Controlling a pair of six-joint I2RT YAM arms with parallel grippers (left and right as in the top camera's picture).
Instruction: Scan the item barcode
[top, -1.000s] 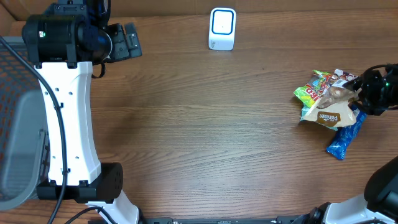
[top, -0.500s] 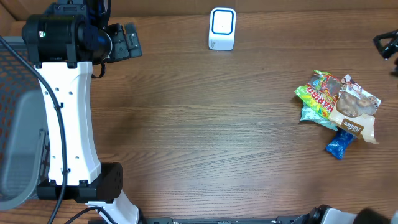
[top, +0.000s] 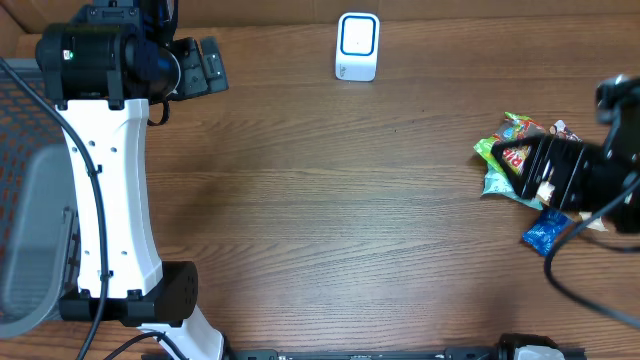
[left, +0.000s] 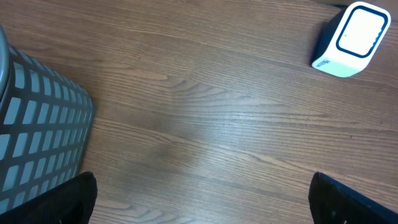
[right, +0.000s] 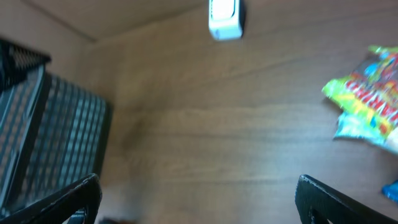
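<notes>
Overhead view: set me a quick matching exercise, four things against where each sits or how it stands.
Things:
1. scanner
2. snack packets
3. mesh basket
4. left gripper

Places or states:
A. at the table's left edge
B. open and empty, at the far left
C. far edge of the table, near the middle
D. right side, partly under the right arm

Pairs: 1-C, 2-D, 3-A, 4-B

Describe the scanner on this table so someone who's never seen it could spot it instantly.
Start with the wooden table and look along its far edge, near the middle. The scanner stands there alone. It is a small white box with a blue-rimmed window on its face, nothing like the colourful snack packets piled at the right.
</notes>
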